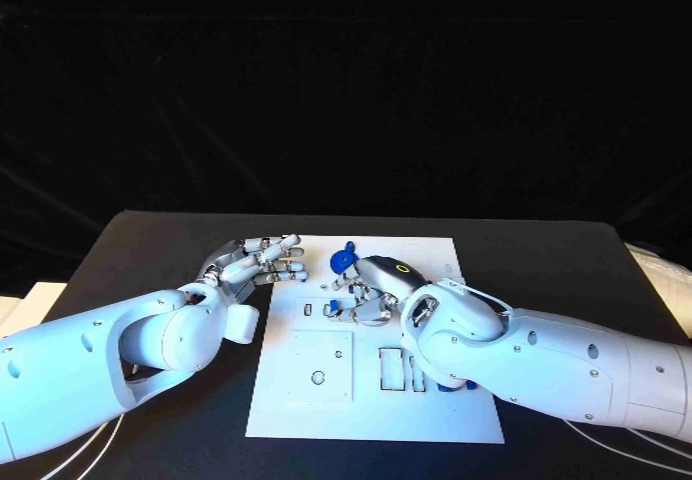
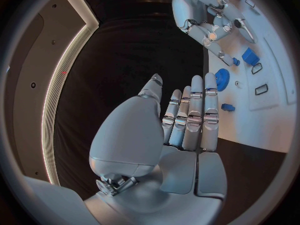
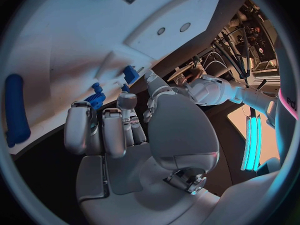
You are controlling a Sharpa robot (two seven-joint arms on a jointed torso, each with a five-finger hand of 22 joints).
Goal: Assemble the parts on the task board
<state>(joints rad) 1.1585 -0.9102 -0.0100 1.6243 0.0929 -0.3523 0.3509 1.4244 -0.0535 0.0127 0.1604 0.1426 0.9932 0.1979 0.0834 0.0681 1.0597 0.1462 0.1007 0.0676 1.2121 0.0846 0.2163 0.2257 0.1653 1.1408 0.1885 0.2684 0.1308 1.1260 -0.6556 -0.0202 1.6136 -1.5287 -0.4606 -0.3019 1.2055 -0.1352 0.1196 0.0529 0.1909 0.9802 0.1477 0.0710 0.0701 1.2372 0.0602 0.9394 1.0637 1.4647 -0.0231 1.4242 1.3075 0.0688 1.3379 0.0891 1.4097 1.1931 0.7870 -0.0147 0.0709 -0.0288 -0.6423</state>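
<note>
The white task board point(image 1: 310, 400) lies in the middle of the black table. My right hand point(image 1: 372, 290) hovers over its far half with fingers curled down. Its fingertips point(image 3: 112, 112) are above a small blue part point(image 3: 95, 96) on the board; a grip cannot be made out. A round blue gear point(image 1: 343, 262) lies just beyond that hand, also seen as the gear point(image 2: 222, 77) in the left wrist view. My left hand point(image 1: 260, 262) hangs at the board's far left edge, fingers point(image 2: 190, 117) straight and holding nothing.
More blue parts lie on the board: a block point(image 2: 250, 56), a small piece point(image 2: 227, 107), a long bar point(image 3: 15, 107) and another piece point(image 3: 130, 74). Rectangular slots point(image 1: 392, 368) and a square plate point(image 1: 310, 365) occupy the near half. Black table point(image 1: 159, 240) surrounds the board.
</note>
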